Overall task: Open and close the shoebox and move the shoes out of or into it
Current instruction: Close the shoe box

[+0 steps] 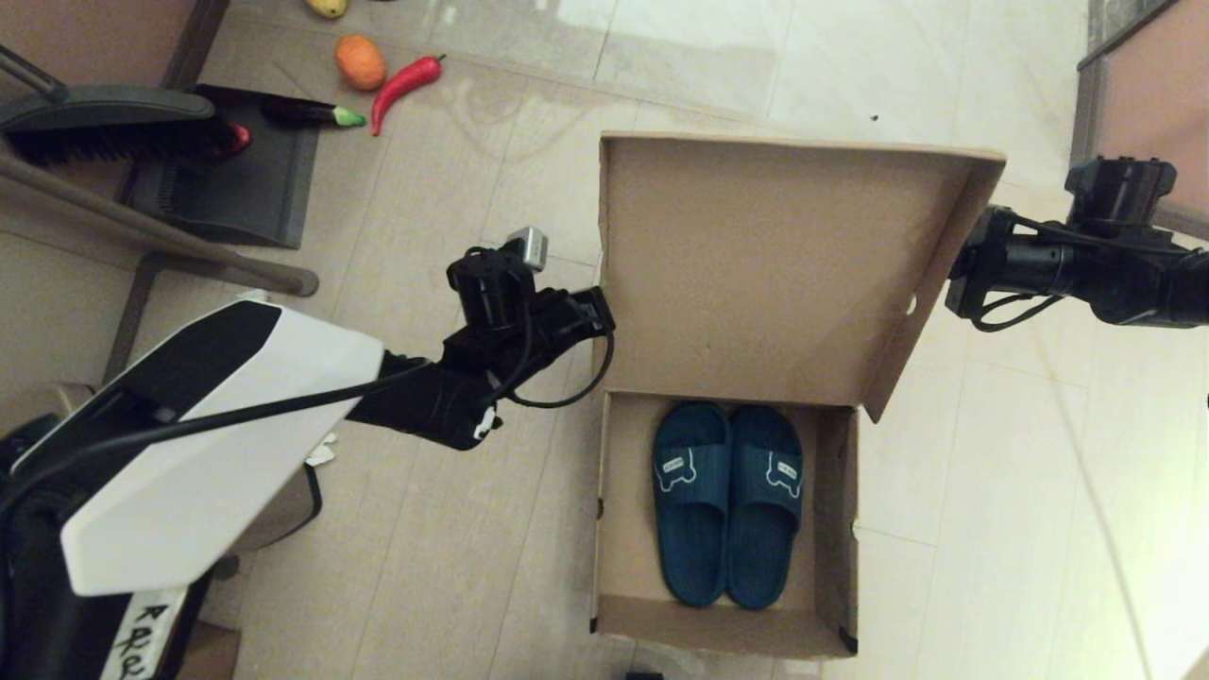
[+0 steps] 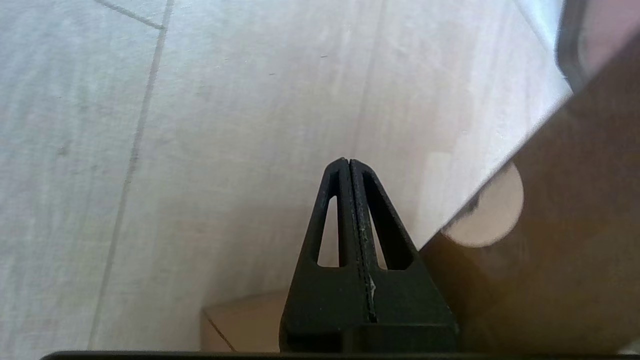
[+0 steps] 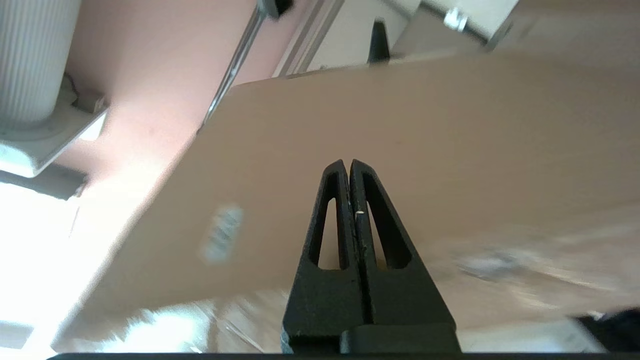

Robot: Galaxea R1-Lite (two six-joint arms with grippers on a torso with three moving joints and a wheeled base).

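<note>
Left claw (image 2: 350, 165), fingers pressed together, hovers at the brown cardboard shoebox (image 1: 723, 529) lid's nine o'clock; right claw (image 3: 348, 165), pinched empty, three o'clock. Navy rubber slides (image 1: 727, 501) inside: spread first, grip straps.

Red chili (image 1: 404, 88), orange fruit (image 1: 360, 61), dustpan (image 1: 227, 170) on floor
</note>
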